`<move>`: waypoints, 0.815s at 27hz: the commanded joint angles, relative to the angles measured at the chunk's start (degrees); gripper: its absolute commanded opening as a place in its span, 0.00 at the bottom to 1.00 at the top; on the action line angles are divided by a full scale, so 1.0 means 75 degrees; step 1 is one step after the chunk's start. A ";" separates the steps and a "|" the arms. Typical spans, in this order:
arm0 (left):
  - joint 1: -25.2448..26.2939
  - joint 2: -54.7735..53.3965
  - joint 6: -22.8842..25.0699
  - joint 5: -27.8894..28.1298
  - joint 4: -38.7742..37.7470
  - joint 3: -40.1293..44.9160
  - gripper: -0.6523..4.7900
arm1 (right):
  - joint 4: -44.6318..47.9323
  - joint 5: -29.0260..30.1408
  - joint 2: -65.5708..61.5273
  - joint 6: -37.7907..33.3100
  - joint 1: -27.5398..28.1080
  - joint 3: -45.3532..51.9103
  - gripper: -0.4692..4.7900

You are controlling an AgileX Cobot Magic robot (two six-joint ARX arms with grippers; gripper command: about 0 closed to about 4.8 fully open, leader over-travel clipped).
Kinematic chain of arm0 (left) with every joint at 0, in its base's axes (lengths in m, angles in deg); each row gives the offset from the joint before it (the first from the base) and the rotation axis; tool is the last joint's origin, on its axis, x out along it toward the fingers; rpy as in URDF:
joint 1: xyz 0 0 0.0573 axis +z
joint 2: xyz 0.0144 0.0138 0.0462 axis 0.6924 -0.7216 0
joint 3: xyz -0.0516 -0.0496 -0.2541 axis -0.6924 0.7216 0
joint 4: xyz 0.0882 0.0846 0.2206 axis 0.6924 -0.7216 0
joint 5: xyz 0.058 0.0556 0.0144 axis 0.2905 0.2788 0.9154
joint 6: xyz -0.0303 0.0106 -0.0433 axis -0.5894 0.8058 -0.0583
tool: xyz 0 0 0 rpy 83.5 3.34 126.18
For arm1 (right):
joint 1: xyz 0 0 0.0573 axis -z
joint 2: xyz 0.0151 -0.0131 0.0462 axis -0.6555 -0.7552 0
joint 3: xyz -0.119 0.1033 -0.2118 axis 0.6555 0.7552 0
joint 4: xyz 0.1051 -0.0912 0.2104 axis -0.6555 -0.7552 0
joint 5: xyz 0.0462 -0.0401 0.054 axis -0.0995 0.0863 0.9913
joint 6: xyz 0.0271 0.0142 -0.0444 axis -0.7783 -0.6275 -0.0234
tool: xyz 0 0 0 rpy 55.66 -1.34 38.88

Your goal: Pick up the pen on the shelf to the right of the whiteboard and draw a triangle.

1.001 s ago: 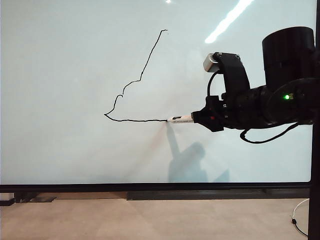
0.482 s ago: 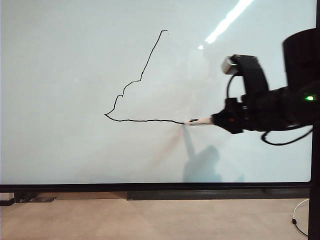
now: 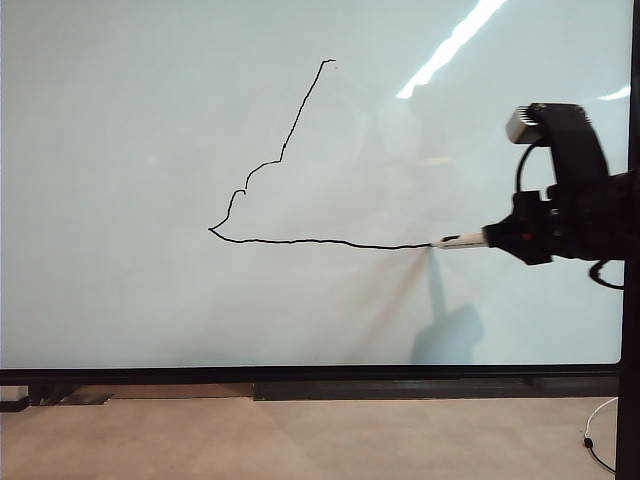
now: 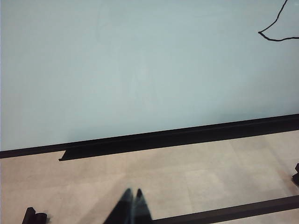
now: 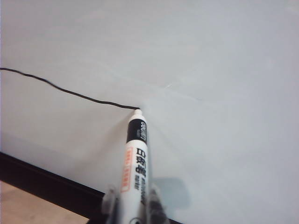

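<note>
1. Over the last second I have been dragging the pen [image 3: 462, 240] rightward across the whiteboard [image 3: 130, 150], so the flat base line is now reaching much further toward the right side of the board than it was.
2. Nearest me, my right claw [image 5: 131, 205] is clamping shut on the pen's barrel, with the dark tip pressing against the board right at the end of the fresh black line.
3. My left claw [image 4: 133, 196] is hanging low over the floor, well apart from the drawing, its fingers closed together and holding nothing.
4. Further out, the triangle [image 3: 290, 190] is standing unfinished: a wobbly left side is running up to a pointed top, and the base is stretching from its lower left corner to my pen tip.
5. I judge that I am still drawing the second side. The next move is calling for more of the flat base line to the right, keeping the tip on the board.
</note>
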 commanded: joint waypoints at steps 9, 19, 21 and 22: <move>-0.0003 -0.0009 0.0006 -0.0023 0.0038 -0.0026 0.11 | 0.0382 -0.0341 0.0207 0.0149 0.0676 0.0102 0.08; -0.0003 -0.0009 0.0006 -0.0023 0.0038 -0.0026 0.11 | 0.0615 -0.0035 0.0221 0.0149 0.0892 0.0280 0.08; -0.0003 -0.0009 0.0006 -0.0020 0.0038 -0.0026 0.11 | 0.0833 0.0178 0.0385 0.0058 0.0711 0.0443 0.08; -0.0003 -0.0009 0.0006 -0.0023 0.0041 -0.0029 0.11 | 0.0871 -0.0026 0.0766 0.0041 0.0388 0.0691 0.08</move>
